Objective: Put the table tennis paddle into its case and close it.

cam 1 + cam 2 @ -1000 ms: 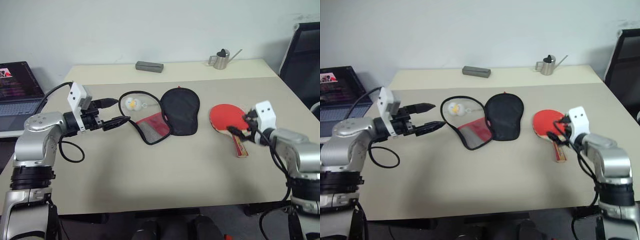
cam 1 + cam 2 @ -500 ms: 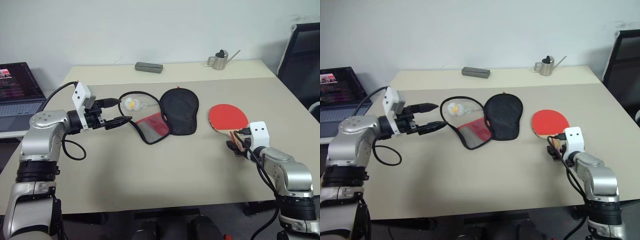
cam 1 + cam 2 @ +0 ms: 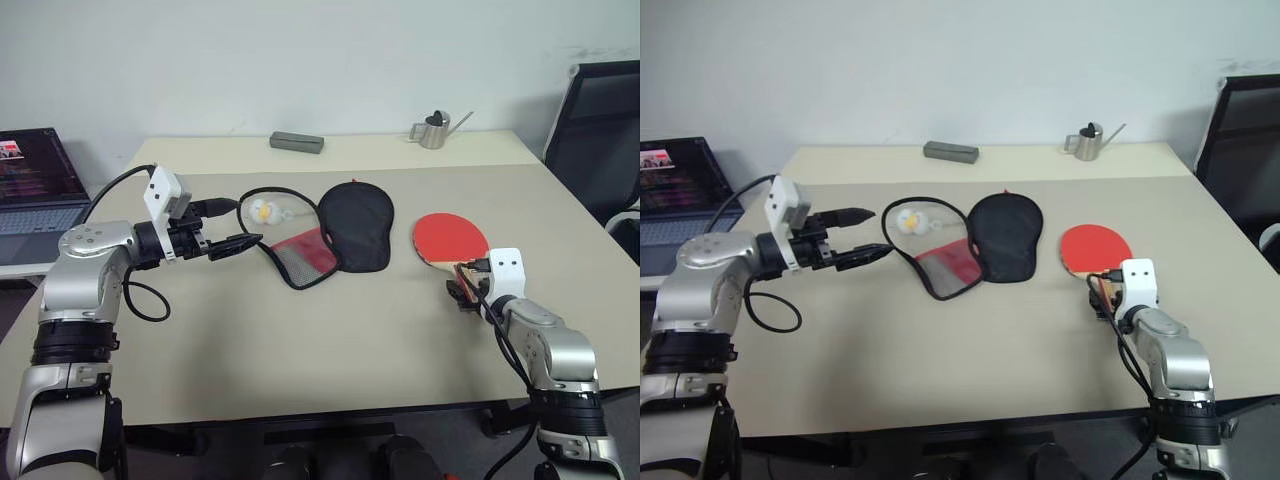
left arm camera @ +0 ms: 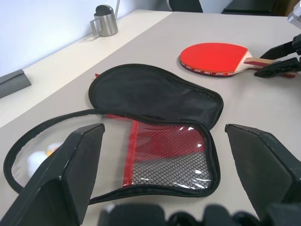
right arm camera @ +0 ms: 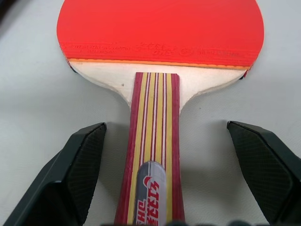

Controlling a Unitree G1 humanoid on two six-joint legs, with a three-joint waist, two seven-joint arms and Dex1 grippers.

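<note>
The table tennis paddle [image 3: 450, 238] lies flat on the table at the right, red face up, its striped handle [image 5: 153, 141] pointing toward me. My right gripper [image 5: 164, 129] is open and low over the table. Its two fingers stand either side of the handle with gaps on both sides. The case [image 3: 335, 235] lies unzipped at the table's middle, with its black flap [image 4: 155, 92] folded back and its mesh pocket [image 4: 169, 162] showing. My left gripper [image 3: 238, 223] hovers open just left of the case, pointing at it and holding nothing.
A small duck charm [image 3: 262, 209] lies inside the case's zip loop. At the table's far edge are a grey box [image 3: 297, 142] and a metal watering can [image 3: 433, 130]. A laptop [image 3: 30, 180] stands left of the table and a black chair [image 3: 600, 120] to the right.
My right gripper has sunk toward the table and come in at the near side of the paddle, so its open fingers now straddle the handle. The left gripper has stayed put. The camera view has shifted slightly.
</note>
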